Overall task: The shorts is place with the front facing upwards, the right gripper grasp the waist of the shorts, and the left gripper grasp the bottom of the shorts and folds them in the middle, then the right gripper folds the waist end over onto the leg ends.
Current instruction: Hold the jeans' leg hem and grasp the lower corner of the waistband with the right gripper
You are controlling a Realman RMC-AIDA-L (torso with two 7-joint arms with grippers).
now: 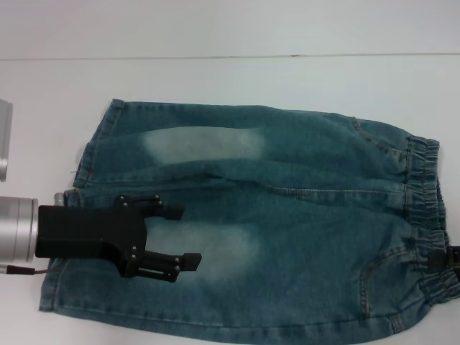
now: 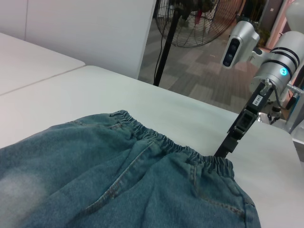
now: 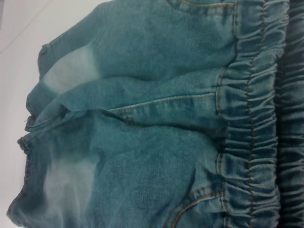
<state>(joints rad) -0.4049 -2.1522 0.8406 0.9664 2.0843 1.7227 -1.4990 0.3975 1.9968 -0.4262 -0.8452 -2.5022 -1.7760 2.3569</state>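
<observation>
Spread flat on the white table: the shorts, front up, filling the middle and lower part of the head view. The waist of the shorts at the right of frame, gathered and ruffled, running top to bottom; the bottom of the shorts at the left of frame, two straight hems stacked one above the other, a small notch between them. Lower edge of the denim close to the frame's bottom.

Above the lower leg at centre-left: the left gripper, fingers apart, nothing between them, tips aimed toward the waist, silver wrist trailing off the left edge. Over the pale faded patch; contact with the cloth not clear.

At the right edge, lower half: only a sliver of the right gripper, just beside the waistband. Seen again in the left wrist view as a dark claw reaching down to the elastic band's far side. Fingers open or closed: cannot tell.

Open table along the top of the head view and to the upper left. A pale line across the surface near the top.
</observation>
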